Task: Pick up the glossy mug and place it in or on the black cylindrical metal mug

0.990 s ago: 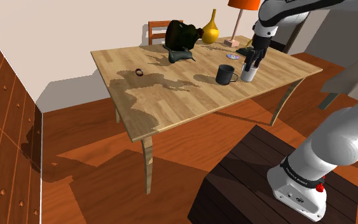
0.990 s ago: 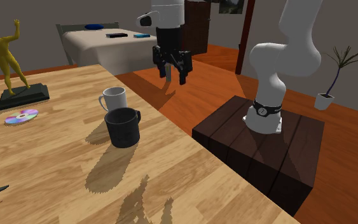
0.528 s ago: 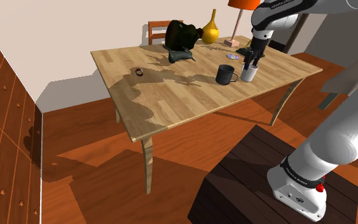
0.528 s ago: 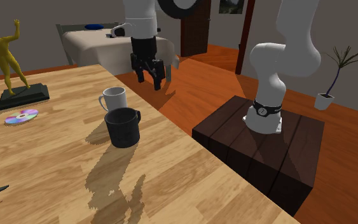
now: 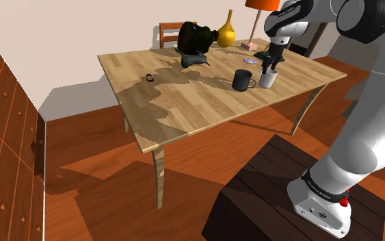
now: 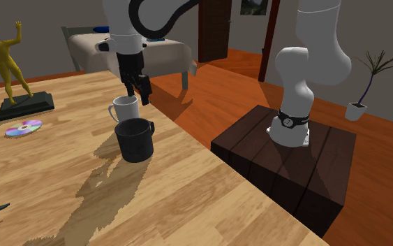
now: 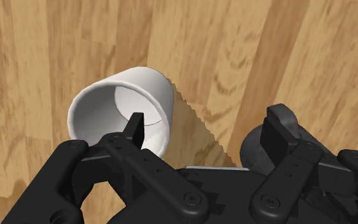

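Two mugs upright on a light wooden plank table, near the edge closest to the dark wooden box stand. Nearest the second exterior camera, a black cylindrical mug, handle toward that view's right. Just behind it, a glossy white mug, open end up, resting on the tabletop.

Directly above the white mug, the all-black two-finger gripper, pointing down, fingers spread apart and clasping nothing. From the wrist: one fingertip poised over the white mug's rim, the other out over bare wood, the black mug partly hidden behind it.

Farther along the table, a shiny disc lying flat, then a golden human figurine on a dark slab base. Toward the far side in the shoulder view, a small dark ring, a dark rounded sculpture, a yellow long-necked vase and an orange lampshade.

Beyond the table, a wooden chair. Well off in the second exterior view, a bed and a potted plant.
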{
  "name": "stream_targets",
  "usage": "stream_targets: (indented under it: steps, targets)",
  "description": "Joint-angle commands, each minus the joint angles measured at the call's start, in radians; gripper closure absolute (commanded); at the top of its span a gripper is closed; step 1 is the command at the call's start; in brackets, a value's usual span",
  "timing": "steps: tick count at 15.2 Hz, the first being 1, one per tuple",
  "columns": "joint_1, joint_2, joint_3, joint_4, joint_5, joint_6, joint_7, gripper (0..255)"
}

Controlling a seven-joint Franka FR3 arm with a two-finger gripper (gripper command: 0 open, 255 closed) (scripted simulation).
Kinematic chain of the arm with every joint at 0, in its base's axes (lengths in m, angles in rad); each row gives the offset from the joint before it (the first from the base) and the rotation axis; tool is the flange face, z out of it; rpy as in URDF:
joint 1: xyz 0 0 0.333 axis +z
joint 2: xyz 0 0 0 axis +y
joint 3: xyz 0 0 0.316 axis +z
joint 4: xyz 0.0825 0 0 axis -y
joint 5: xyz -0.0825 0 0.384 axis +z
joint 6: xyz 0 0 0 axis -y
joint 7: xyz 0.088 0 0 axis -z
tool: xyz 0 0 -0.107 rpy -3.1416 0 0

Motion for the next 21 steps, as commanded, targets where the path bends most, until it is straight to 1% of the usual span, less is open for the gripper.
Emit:
stream_targets:
  steps: [1, 2, 10, 18, 19, 21]
  targets:
    - [-0.029, 0.073, 0.003, 0.079, 0.032, -0.005, -0.027, 0]
    - [-0.046, 0.108, 0.005, 0.118, 0.046, -0.009, -0.039, 0]
    - [-0.057, 0.152, 0.017, 0.076, 0.068, 0.074, -0.053, 0]
    - [-0.057, 0.152, 0.017, 0.076, 0.068, 0.074, -0.053, 0]
    - [-0.057, 0.152, 0.017, 0.076, 0.068, 0.074, -0.053, 255]
    - [-0.057, 0.152, 0.017, 0.076, 0.068, 0.074, -0.053, 255]
